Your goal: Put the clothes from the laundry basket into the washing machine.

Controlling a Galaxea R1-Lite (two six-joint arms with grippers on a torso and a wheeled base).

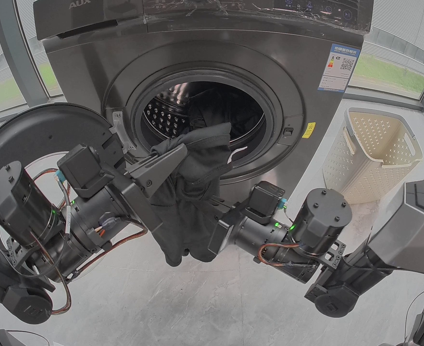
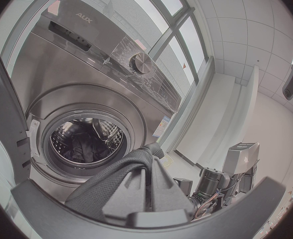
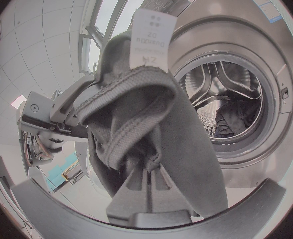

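Left gripper (image 1: 180,151) and right gripper (image 3: 148,175) clamp black garment (image 1: 193,207); long axis vertical, hanging down.

Washer mouth (image 1: 207,99) free up top; dark garment (image 1: 193,193) blocks lwr half, door (image 1: 34,135) open on L

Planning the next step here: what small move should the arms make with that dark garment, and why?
Probably carry it forward into the drum: the garment, clamped by left gripper and right gripper, hangs outside the open washing machine.
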